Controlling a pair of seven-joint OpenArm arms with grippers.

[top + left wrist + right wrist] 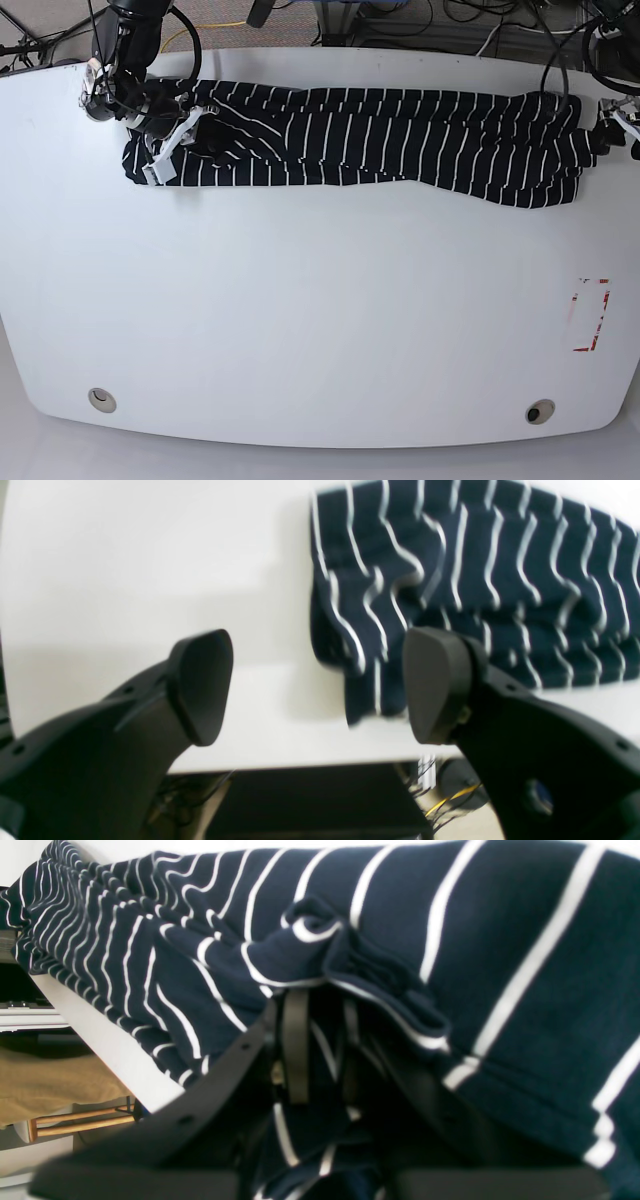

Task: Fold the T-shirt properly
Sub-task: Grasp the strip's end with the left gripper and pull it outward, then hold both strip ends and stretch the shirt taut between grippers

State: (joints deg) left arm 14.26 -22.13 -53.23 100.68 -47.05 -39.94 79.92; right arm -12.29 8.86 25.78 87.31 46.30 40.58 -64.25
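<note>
The T-shirt [380, 140] lies as a long band across the far tabletop [320, 320], crosswise folds remaining; left pincer [320, 690] wide and empty, right pincer [320, 1050] clamped on cloth.

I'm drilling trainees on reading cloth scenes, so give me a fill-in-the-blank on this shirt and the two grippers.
1. The T-shirt lies in a long band across the far side of the ____ table.
2. The left gripper has its jaws ____, with no cloth between them.
3. The right gripper is shut on the ____.
4. The shirt's thin stripes are ____.

Missing words: white; open; T-shirt; white
</note>
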